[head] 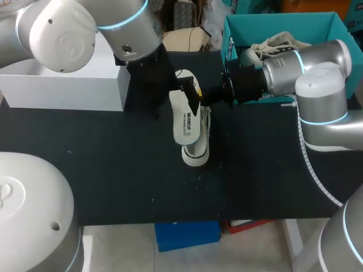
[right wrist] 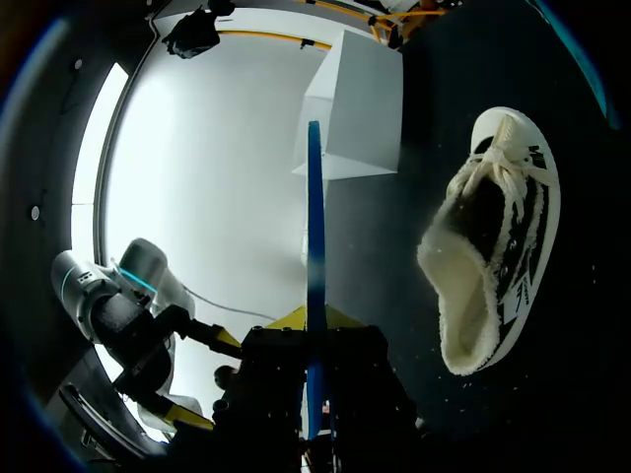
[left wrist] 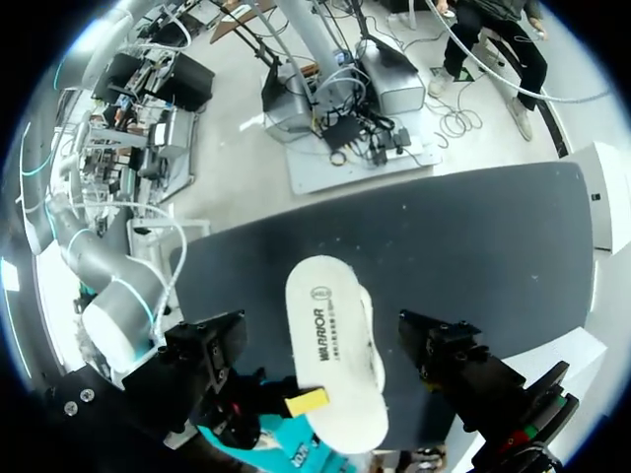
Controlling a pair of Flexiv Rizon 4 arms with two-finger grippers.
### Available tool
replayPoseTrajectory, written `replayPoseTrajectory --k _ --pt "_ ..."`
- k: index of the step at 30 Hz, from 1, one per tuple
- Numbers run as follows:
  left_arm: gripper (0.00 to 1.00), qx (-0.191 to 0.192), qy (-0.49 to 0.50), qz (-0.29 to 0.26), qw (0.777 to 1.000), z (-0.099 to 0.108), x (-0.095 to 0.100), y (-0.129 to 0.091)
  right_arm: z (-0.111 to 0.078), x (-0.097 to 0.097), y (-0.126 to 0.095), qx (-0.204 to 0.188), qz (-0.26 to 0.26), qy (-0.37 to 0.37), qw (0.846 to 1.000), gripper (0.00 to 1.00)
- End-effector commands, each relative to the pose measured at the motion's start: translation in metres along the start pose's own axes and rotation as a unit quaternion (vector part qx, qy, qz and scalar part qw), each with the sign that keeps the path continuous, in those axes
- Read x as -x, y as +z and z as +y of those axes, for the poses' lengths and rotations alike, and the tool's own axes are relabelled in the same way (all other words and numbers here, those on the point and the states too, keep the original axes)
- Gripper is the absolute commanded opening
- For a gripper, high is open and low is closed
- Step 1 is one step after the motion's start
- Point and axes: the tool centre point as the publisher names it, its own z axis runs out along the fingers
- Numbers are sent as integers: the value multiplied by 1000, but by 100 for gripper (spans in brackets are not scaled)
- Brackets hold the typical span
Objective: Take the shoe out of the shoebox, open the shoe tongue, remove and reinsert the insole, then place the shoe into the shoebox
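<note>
Right gripper (head: 195,93) is clamped on one end of the white insole (head: 186,119). You can see a yellow tip pressed against it in the head view. In the right wrist view the insole (right wrist: 315,296) is edge-on, a thin blue strip running straight out from between the two fingers.

The top of the insole has a small round logo and a line of dark lettering down its middle. That's the only writing on it I can make out, and it shows best in the left wrist view (left wrist: 335,350).

The shoe (head: 195,153) is out of the box. It's sitting on the black table (head: 113,170) right under the held insole. From the right gripper (right wrist: 315,325) it's off to one side and lower down. It's a white sneaker with dark striping on its side, the laces showing and the mouth of the shoe (right wrist: 493,256) facing that wrist camera.

Left gripper (left wrist: 335,365) is above the insole looking down at it. Its black fingers (left wrist: 449,360) are spread wide on either side and not touching it.

The teal shoebox (head: 283,20) is behind the right gripper at the table's far edge, with a second sneaker (head: 272,42) lying in it. A white box (head: 62,85) stands on the far side of the left arm (head: 122,25).
</note>
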Motion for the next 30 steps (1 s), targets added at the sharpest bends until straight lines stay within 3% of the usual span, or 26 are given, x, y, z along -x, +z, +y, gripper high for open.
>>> replayPoseTrajectory --k 1,14,30 --pt "100 -7 2 16 1000 8 8 4 0 0 1 0 -1 0 1000 0" --pt "100 -4 8 23 1000 34 3 -6 0 0 1 0 -1 0 1000 0" --pt "100 5 14 9 1000 112 -21 -22 0 0 1 0 -1 0 1000 0"
